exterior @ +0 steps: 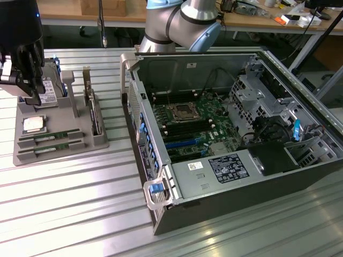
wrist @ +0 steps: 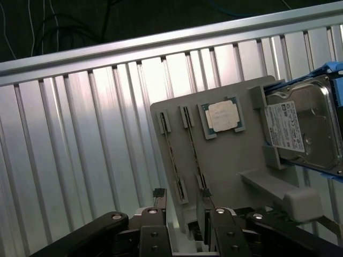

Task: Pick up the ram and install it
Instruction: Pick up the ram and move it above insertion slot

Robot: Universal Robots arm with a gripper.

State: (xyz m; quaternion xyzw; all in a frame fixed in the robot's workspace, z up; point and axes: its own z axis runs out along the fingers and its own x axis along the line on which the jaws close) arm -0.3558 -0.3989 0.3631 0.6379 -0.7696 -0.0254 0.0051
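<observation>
Gripper (wrist: 181, 206), fingers spread and empty, hangs above the gray tray (wrist: 230, 160), where the ram (exterior: 51, 137) lies slotted at the exterior view's left. Ribbed aluminium table (exterior: 80, 209) carries the tray and an open computer case (exterior: 214, 184). Cluttered wooden benches (exterior: 252, 13) line the upper edge.

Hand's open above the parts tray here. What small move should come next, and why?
Probably shift the open hand toward one ram stick and centre over it before descending. Both sticks sit in their slots on the grey tray, the hand holds nothing, and in the exterior view it hangs nearer the hard drive than the sticks.
</observation>
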